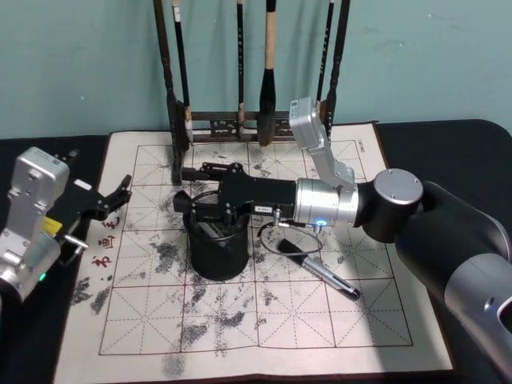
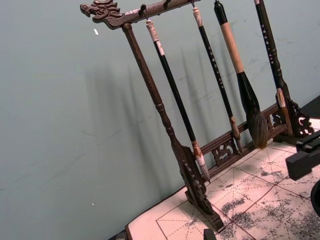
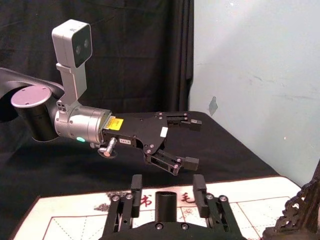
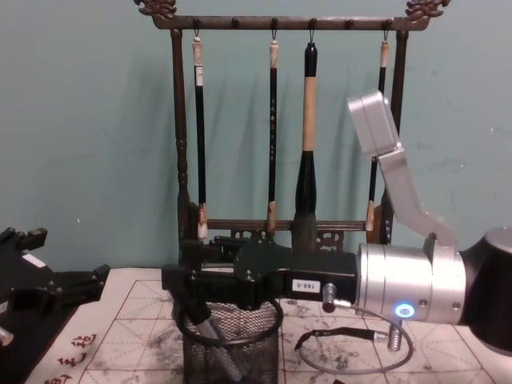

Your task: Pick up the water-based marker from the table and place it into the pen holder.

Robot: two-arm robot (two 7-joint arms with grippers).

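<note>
Two pen-like things show. A grey marker (image 4: 214, 348) leans inside the pen holder (image 1: 218, 250), seen through the mesh in the chest view. A dark pen (image 1: 324, 276) lies flat on the ink-stained practice mat (image 1: 320, 336), right of centre in the head view and apart from the holder. I cannot tell which of the two is the water-based one.

The pen holder stands upright on the mat, a little left of centre in the head view and at the bottom middle of the chest view.

The right gripper (image 1: 189, 190) reaches in from the right side of the head view and hangs level just above the holder's far rim. Its fingers are spread wide with the dark end of the marker in the holder between them, as the right wrist view shows.

The left gripper (image 1: 122, 196) sits at the left edge of the head view, over the mat's border and well apart from the holder. Its fingers are also wide and hold nothing, as the right wrist view shows in mid-frame (image 3: 191, 142).

A tall wooden brush rack (image 1: 170, 80) stands at the mat's far edge, in the upper middle of the head view, with brushes hanging from it. The dark surface (image 1: 448, 132) shows around the mat.
</note>
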